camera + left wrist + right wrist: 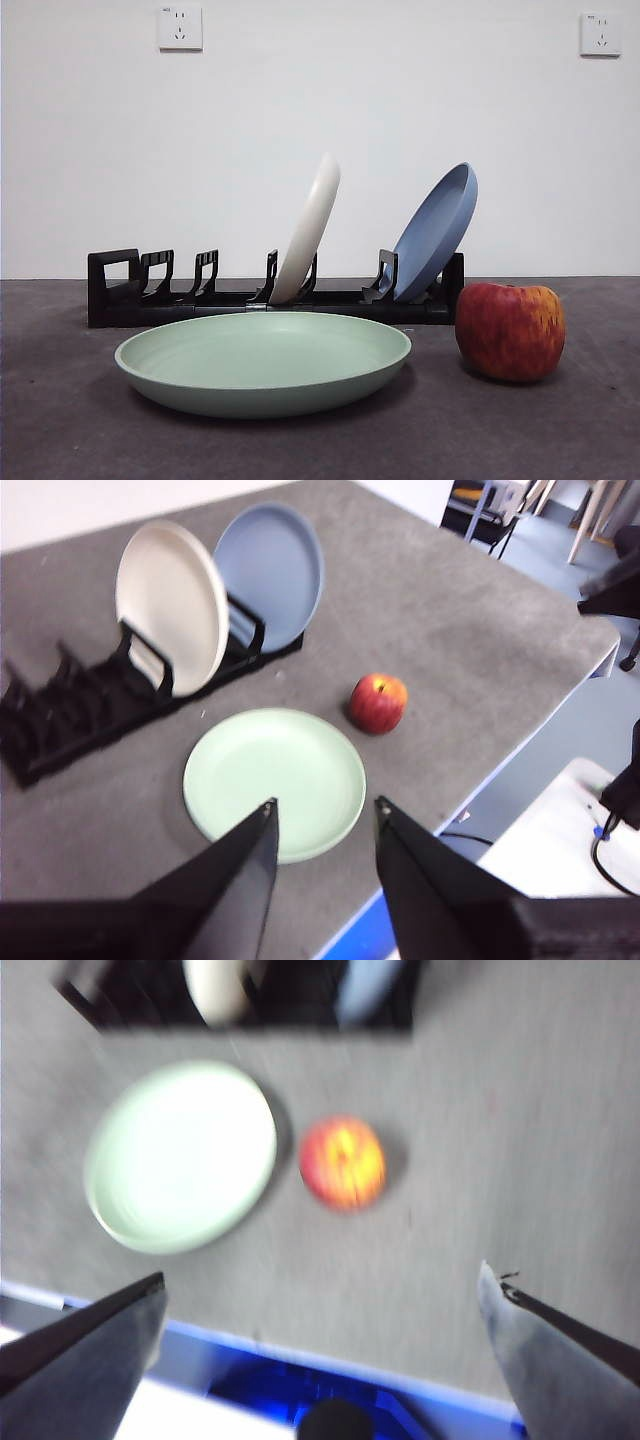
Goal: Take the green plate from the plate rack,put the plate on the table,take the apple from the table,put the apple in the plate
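The plate rack (pixel 270 298) is long, low and black, and it sits on the gray tabletop (pixel 60 420) toward the back. Going from left to right along it, there are first some bare holders. Next a white plate (pixel 310 225) stands on its edge and leans. Then a blue plate (pixel 438 230) stands on its edge at the right end and leans the same way.

In front of the rack, the green plate (pixel 262 362) lies flat on the tabletop with nothing in it. It is near the rack but does not touch it.

To the right of the green plate is the apple (pixel 510 331). It is red with yellow streaks, and it sits on the tabletop just beside the plate without touching it.

The left claw (pixel 325 815) hangs high over the edge of the tabletop, above the near rim of the green plate. Its two black jaws are apart and hold nothing.

The right claw (pixel 320 1285) is also up high, over the tabletop's edge, on the near side of the plate and the apple. Its jaws are spread very wide and hold nothing. Its picture is blurry.

Two wall sockets (pixel 180 27) are on the white wall behind.
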### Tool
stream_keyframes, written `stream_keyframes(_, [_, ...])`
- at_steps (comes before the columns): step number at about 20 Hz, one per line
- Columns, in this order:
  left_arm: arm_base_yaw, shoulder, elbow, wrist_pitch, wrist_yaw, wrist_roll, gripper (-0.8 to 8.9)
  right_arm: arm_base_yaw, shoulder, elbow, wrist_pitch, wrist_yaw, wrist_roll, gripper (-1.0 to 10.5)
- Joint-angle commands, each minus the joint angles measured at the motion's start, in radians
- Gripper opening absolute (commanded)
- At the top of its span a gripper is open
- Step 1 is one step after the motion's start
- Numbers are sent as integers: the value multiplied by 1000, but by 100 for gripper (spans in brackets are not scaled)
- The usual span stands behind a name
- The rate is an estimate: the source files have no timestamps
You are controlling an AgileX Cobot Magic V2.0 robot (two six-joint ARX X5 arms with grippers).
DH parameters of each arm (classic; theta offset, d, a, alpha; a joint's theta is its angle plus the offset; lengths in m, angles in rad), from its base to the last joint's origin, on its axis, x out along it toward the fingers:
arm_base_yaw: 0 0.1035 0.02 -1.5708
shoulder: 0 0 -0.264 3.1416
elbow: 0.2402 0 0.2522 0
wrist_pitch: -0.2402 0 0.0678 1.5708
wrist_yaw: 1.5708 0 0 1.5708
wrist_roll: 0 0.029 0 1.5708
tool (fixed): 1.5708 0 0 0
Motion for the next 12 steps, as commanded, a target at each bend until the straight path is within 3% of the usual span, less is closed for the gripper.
stream_keyframes(1, [3, -51, -3, -53, -5, -61, 161, 2, -13, -108, 45, 4, 51, 558])
stream_keyframes(4, [3, -133, -16, -131, -40, -114, 161, 2, 29, -198, 158, 4, 58, 558])
stream_keyframes(12, [1, -409, -267, -128, 35, -269, 157, 30, 402, -198, 513, -40, 57, 558])
